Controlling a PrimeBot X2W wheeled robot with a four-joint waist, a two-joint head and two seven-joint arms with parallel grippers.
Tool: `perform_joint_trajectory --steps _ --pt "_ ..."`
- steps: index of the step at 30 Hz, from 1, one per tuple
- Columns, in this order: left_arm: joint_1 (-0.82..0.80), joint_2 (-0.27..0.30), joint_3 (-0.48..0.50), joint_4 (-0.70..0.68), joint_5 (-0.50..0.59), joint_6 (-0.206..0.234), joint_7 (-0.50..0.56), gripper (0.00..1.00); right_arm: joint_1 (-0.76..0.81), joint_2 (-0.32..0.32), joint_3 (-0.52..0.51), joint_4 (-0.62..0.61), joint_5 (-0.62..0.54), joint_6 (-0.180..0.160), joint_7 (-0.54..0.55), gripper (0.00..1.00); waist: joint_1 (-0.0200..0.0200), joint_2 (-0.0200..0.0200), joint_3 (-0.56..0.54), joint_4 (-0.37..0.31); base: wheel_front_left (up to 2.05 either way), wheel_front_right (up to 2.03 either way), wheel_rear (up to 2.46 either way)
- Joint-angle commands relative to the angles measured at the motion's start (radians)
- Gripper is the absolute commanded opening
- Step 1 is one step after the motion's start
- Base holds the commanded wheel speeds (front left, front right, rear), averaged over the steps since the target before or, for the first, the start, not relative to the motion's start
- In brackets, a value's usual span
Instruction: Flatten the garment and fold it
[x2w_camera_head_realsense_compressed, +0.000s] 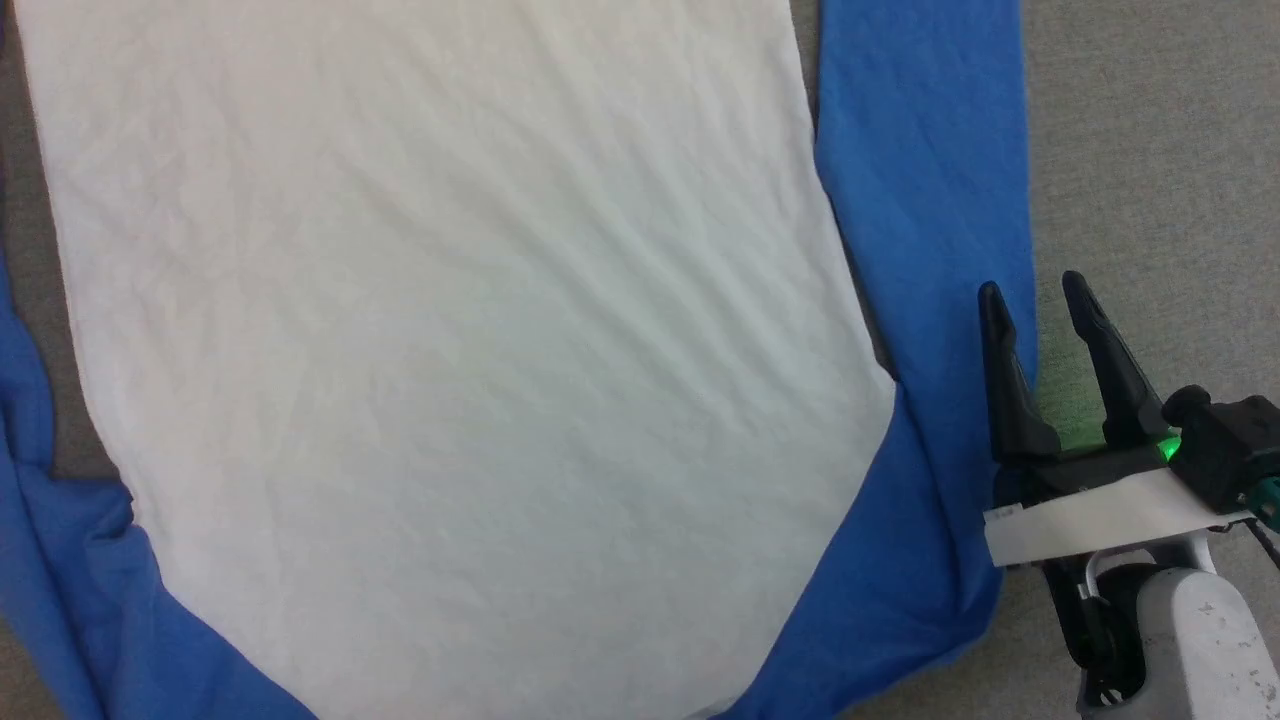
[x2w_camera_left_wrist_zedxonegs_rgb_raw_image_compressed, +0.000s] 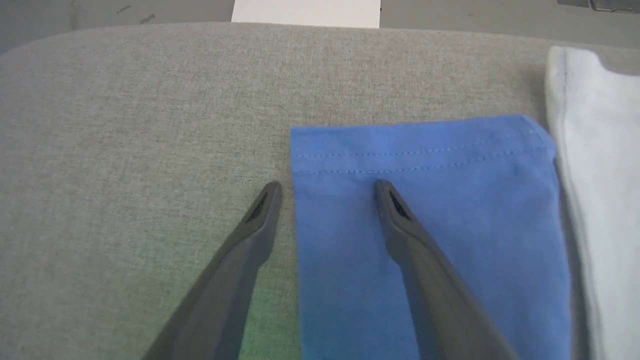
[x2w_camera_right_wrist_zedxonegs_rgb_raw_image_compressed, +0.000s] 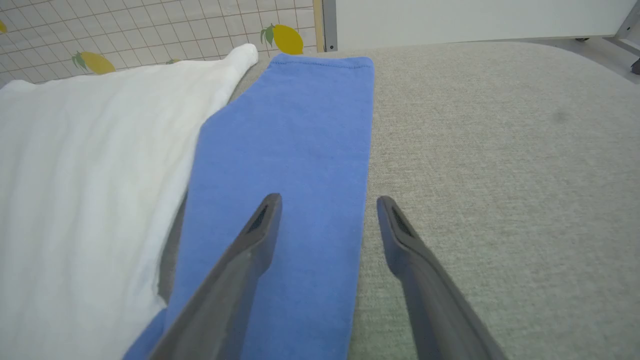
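The garment (x2w_camera_head_realsense_compressed: 450, 350) lies spread out flat on the grey cloth-covered desk (x2w_camera_head_realsense_compressed: 1150, 150). In the head view its white body is lightly creased, and a blue sleeve runs down each side. The right sleeve (x2w_camera_head_realsense_compressed: 920, 200) lies fairly straight beside the body. The left sleeve (x2w_camera_head_realsense_compressed: 60, 560) is rumpled and bunched near the shoulder.

The right claw (x2w_camera_head_realsense_compressed: 1032, 287) sits at the outer edge of the right sleeve with its two dark fingers spread apart and nothing between them. In the right wrist view one finger is over the blue cloth and the other over bare desk. The sleeve's cuff (x2w_camera_right_wrist_zedxonegs_rgb_raw_image_compressed: 322, 62) lies ahead of them near the desk's far edge. Whether the fingertips touch the cloth cannot be told.

The left claw (x2w_camera_left_wrist_zedxonegs_rgb_raw_image_compressed: 327, 184) is likewise spread wide and holds nothing. It straddles the outer edge of the left sleeve, just short of its stitched cuff (x2w_camera_left_wrist_zedxonegs_rgb_raw_image_compressed: 420, 150). One finger is over grey desk, the other over blue. The white body's hem (x2w_camera_left_wrist_zedxonegs_rgb_raw_image_compressed: 590, 150) lies just beside the cuff.

Beyond the desk are a gridded covering printed with lemons (x2w_camera_right_wrist_zedxonegs_rgb_raw_image_compressed: 125, 25) and a pale panel (x2w_camera_right_wrist_zedxonegs_rgb_raw_image_compressed: 475, 20).
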Motion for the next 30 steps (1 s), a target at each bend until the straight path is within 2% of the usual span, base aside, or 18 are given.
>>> perform_joint_trajectory --steps 1,2,3,8,16,23,30 --pt "0.053 0.012 -0.011 0.004 -0.012 0.018 0.022 0.5 -0.021 0.001 0.001 0.003 0.007 -0.002 -0.008 1.0 -0.0001 -0.0001 0.0 -0.002 0.0 0.0 0.0" --pt "0.057 0.015 -0.009 -0.007 -0.012 0.022 0.02 0.15 -0.022 0.001 0.001 0.004 0.007 -0.002 -0.008 1.0 -0.0001 -0.0001 -0.001 -0.001 0.0 0.0 0.0" --pt "0.061 0.016 -0.006 -0.021 -0.015 0.022 0.015 0.0 -0.022 0.001 0.0 0.005 0.007 -0.002 -0.008 1.0 -0.0001 -0.0001 -0.003 0.001 0.0 0.0 0.0" --pt "0.077 0.002 0.007 -0.055 -0.013 0.006 -0.052 0.0 -0.023 0.001 0.001 0.004 0.001 -0.002 -0.004 1.0 -0.0001 -0.0001 -0.016 0.016 0.0 0.0 0.0" --pt "0.107 -0.013 0.051 -0.048 0.023 -0.043 -0.27 0.0 -0.009 0.001 -0.02 0.002 -0.025 -0.002 0.009 1.0 -0.0001 -0.0001 -0.12 0.076 0.0 0.0 0.0" --pt "0.253 0.019 0.114 -0.063 -0.025 -0.06 -0.393 0.0 0.047 0.001 -0.048 -0.018 -0.038 -0.002 0.043 1.0 -0.0001 -0.0001 -0.264 0.141 0.0 0.0 0.0" --pt "0.451 0.061 0.189 -0.116 -0.085 -0.049 -0.502 0.0 0.109 0.001 -0.077 -0.054 -0.051 -0.002 0.083 1.0 -0.0001 -0.0001 -0.368 0.201 0.0 0.0 0.0"
